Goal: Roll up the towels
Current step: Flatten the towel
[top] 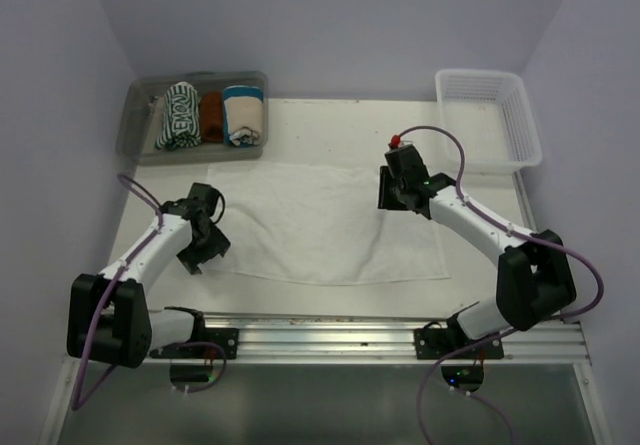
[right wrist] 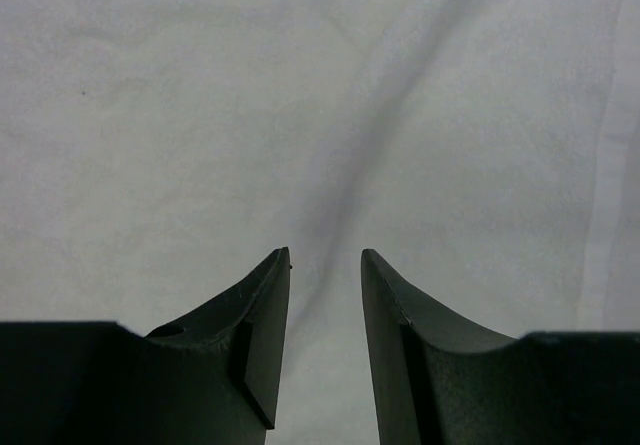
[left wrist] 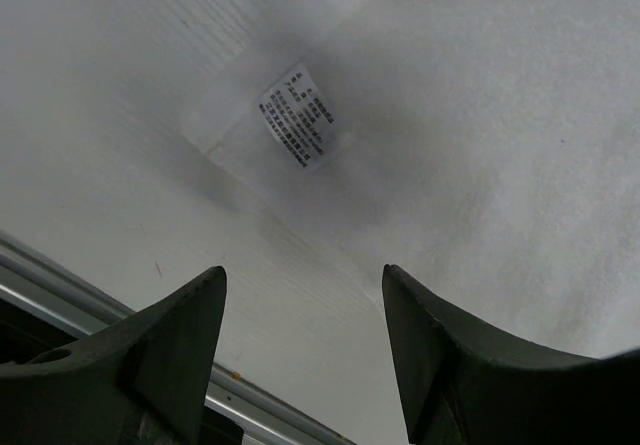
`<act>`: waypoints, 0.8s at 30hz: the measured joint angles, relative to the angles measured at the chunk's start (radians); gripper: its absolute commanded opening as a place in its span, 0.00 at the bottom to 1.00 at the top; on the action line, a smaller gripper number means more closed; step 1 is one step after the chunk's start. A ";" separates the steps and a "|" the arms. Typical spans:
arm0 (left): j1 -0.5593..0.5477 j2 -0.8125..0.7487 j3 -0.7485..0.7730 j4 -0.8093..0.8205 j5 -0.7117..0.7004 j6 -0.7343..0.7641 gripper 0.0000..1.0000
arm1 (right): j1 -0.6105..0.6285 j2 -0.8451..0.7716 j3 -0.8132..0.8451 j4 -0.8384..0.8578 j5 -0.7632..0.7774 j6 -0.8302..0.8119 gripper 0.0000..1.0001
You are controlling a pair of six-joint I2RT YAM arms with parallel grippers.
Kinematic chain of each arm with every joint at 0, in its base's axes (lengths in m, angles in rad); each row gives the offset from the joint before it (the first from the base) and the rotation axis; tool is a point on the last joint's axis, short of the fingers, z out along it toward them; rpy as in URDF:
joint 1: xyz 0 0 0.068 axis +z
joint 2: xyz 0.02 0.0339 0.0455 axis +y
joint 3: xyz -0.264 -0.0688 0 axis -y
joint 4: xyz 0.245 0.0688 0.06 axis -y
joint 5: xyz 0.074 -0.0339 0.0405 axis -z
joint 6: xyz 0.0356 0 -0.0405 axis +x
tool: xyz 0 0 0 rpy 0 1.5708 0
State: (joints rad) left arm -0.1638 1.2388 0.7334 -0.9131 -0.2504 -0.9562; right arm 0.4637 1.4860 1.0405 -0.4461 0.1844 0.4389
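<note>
White and plain, one towel point(top: 330, 220) lies spread flat in the middle of the surface point(top: 330, 130), with a soft crease running across it in the right wrist view. Its near-left corner carries a small printed care label point(left wrist: 300, 115). The left gripper point(left wrist: 302, 275) hangs just above that corner, its jaws wide apart with nothing between them. The right gripper point(right wrist: 325, 255) sits over the towel's far-right part, its jaws parted by a narrow gap, and no cloth is pinched in them.

The green-and-white striped towel point(top: 178, 115) lies rolled in a clear bin point(top: 140, 130) at the far-left corner. It is touching a rust-brown towel point(top: 211, 115), and a cream towel point(top: 243, 115) with a teal band is on the other side of that one. A white basket point(top: 520, 130) stands at the far right, and a metal rail point(top: 380, 330) runs along the near edge.
</note>
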 measured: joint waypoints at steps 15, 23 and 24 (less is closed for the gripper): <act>0.160 0.027 -0.004 0.043 -0.048 0.043 0.53 | 0.000 -0.091 -0.114 0.002 -0.022 0.027 0.40; 0.182 0.050 -0.108 0.138 0.025 0.052 0.44 | 0.000 -0.134 -0.115 -0.005 -0.019 0.034 0.40; 0.183 0.050 -0.109 0.146 0.029 0.051 0.44 | 0.000 -0.134 -0.115 -0.007 -0.019 0.034 0.40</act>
State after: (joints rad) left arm 0.0196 1.2892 0.6247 -0.7673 -0.2211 -0.9047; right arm 0.4637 1.3525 0.9253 -0.4534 0.1658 0.4725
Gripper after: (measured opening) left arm 0.441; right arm 0.400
